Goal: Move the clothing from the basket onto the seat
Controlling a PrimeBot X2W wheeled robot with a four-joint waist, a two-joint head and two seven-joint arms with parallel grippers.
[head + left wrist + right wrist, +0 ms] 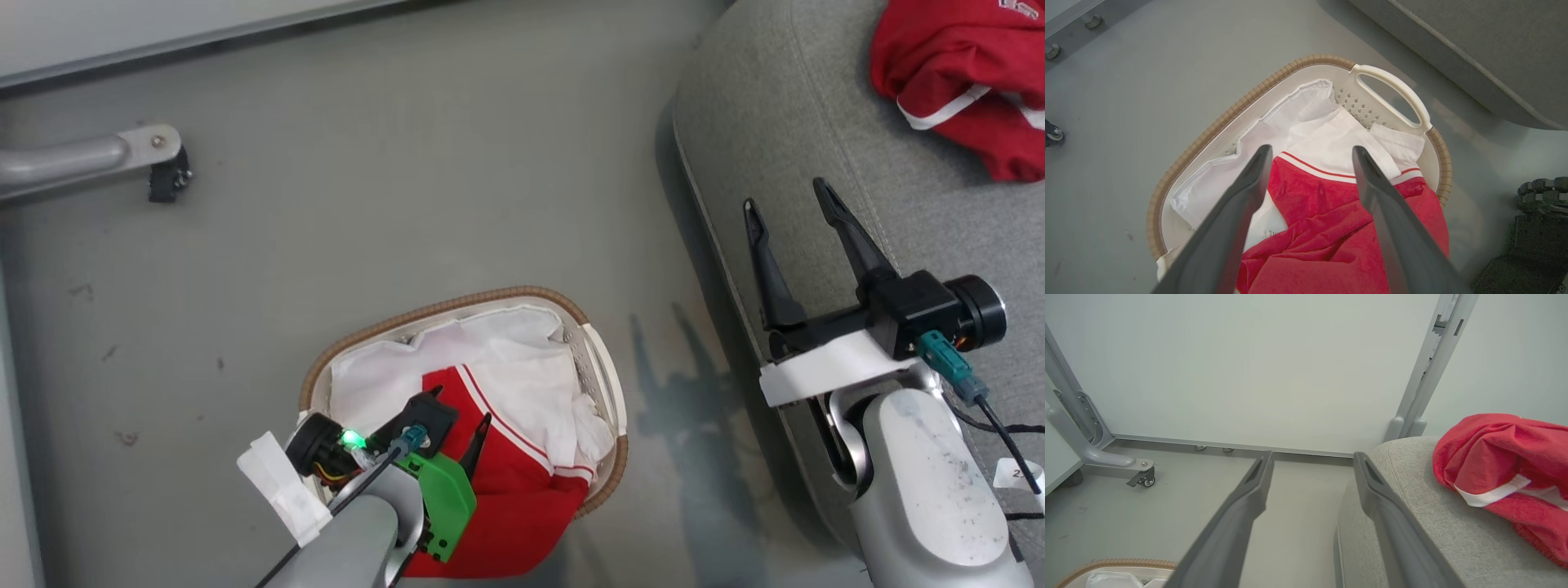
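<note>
The white basket [441,309] with its brown woven rim [1208,130] stands on the grey floor. A red garment [522,482] with white stripes lies in it, draped over the near rim on top of the white liner cloth [1306,118]. My left gripper [1311,150] hangs open just above this garment [1331,228], holding nothing. The other red garment [963,73] lies crumpled on the grey seat [784,122]. Over the seat's left edge my right gripper [784,194] is open and empty, with that garment [1506,457] to its right.
A grey metal frame leg with a caster [155,163] stands on the floor at the far left, in front of a pale wall panel [1249,367]. Dark parts of the robot's base [1539,196] sit beside the basket. Bare floor lies between the basket and the seat.
</note>
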